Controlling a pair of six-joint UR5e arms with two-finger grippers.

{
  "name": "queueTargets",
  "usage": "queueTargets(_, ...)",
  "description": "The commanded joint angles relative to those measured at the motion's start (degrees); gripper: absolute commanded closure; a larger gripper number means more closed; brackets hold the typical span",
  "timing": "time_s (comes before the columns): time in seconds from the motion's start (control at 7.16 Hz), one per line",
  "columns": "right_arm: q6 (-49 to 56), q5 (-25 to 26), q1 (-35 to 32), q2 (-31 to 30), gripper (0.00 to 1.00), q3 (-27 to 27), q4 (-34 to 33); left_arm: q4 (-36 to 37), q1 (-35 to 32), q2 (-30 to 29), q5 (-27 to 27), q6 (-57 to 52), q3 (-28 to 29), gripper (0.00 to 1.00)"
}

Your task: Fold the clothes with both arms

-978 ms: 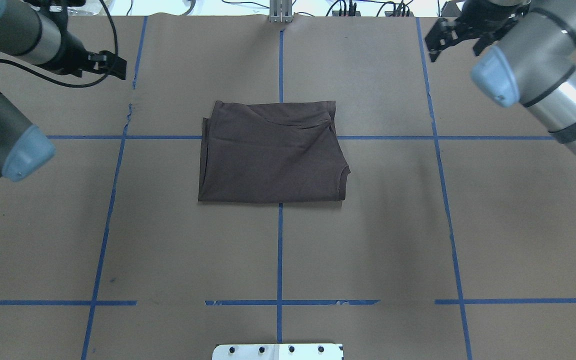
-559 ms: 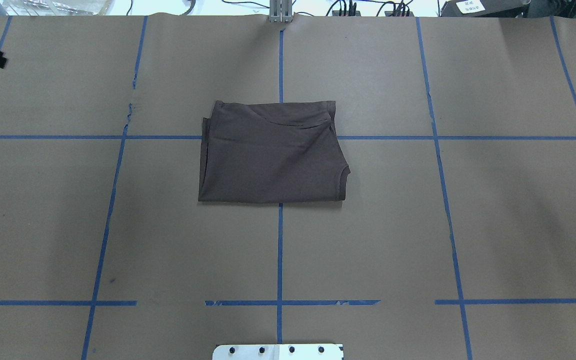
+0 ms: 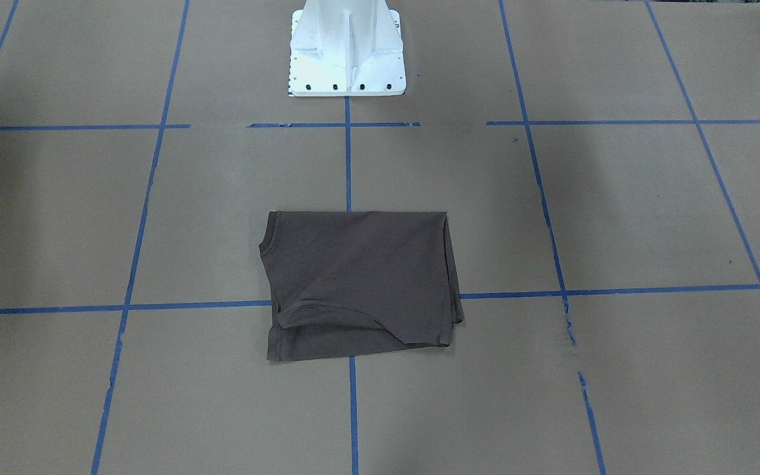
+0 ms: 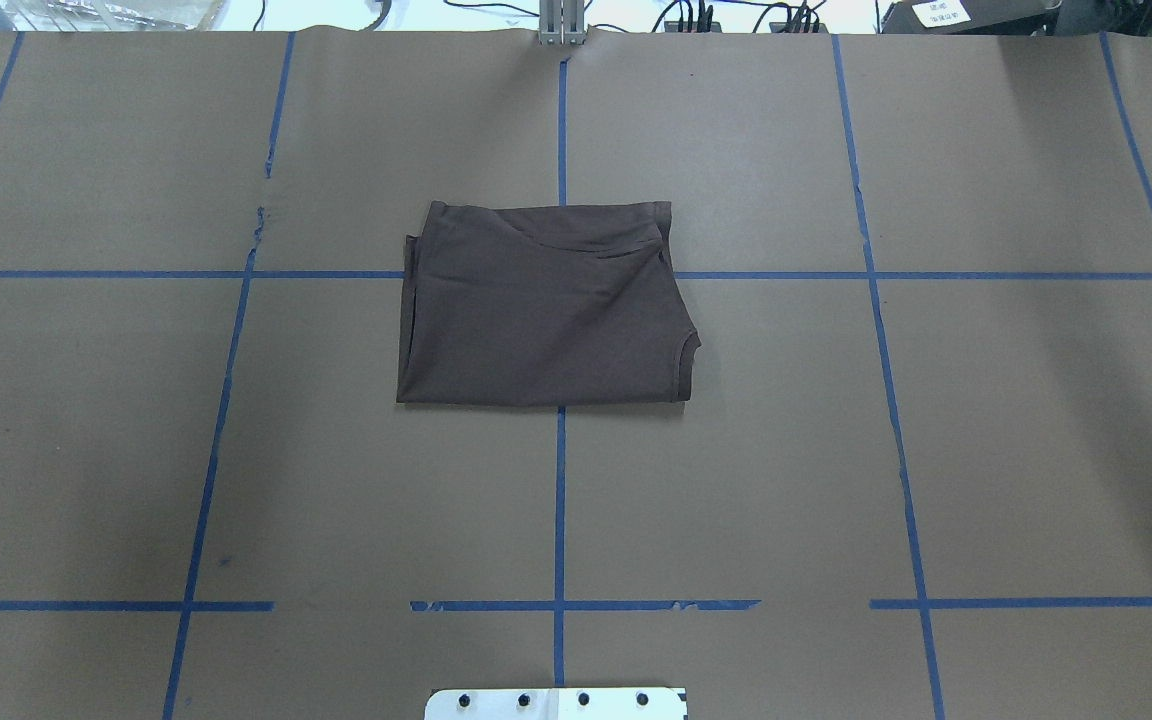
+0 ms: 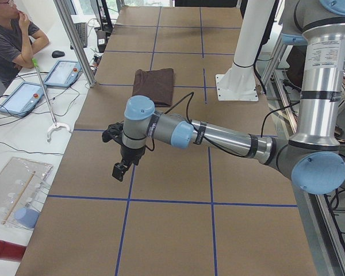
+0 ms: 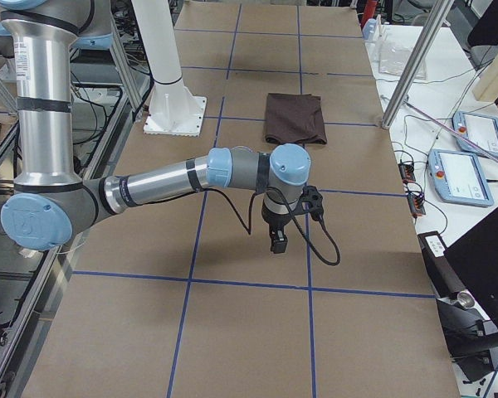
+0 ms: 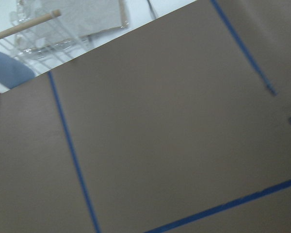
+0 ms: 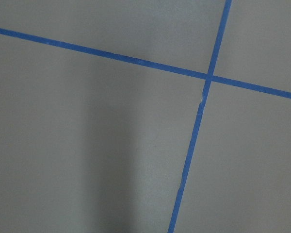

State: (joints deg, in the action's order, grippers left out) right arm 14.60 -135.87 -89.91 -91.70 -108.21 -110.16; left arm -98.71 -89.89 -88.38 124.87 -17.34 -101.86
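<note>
Exterior left puts the left gripper (image 5: 119, 171) well above the table, fingers pointing down, at the end of the left arm (image 5: 218, 135), which stretches out along that end of the table. Whether it is released or clenched cannot be told from here. Exterior right has the right gripper (image 6: 278, 242) hanging the same way from the right arm (image 6: 158, 184), and its state cannot be told either. Neither gripper touches any cloth. The dark grey-brown T-shirt (image 4: 541, 310) lies flat in a rough folded rectangle at the middle of the brown paper-covered table (image 4: 786, 450), over a crossing of blue tape (image 4: 559, 500) and well apart from both grippers. The white pedestal (image 3: 346, 46) stands beyond it. A person (image 5: 11, 34) sits at the far side table.
</note>
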Motion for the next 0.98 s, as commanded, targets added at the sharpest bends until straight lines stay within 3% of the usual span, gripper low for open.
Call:
queueTargets(0.0, -0.3, -0.5, -2.4, 0.7, 0.0, -1.9, 0.8, -2.9, -0.5, 2.1, -2.7, -0.7, 2.1, 0.0)
queueTargets(0.14, -0.5, -0.3, -2.5, -1.3, 0.0, -1.5, 1.0, -2.4, -0.5, 0.9, -7.0, 0.5, 2.9, 0.0)
queueTargets(0.28, -0.9, 0.1, -3.7, -1.9, 0.0, -0.8, 1.1, -0.5, -0.5, 0.2, -6.7, 0.8, 3.1, 0.0)
queueTargets(0.42, -0.8, 0.0, -4.7, -2.4, 0.0, 1.1, 1.1, 3.6, -0.5, -1.7, -4.7, 0.8, 3.8, 0.0)
queueTargets(0.7, -0.9, -0.1, -5.0, -2.4, 0.0, 5.1, 2.4, 5.0, -0.5, -2.1, 1.7, 0.8, 5.8, 0.0)
queueTargets(0.84, -2.2, 0.0, -5.0, -2.2, 0.0, 7.0, 5.5, 4.9, -0.5, -1.4, 2.0, 1.0, 5.4, 0.0)
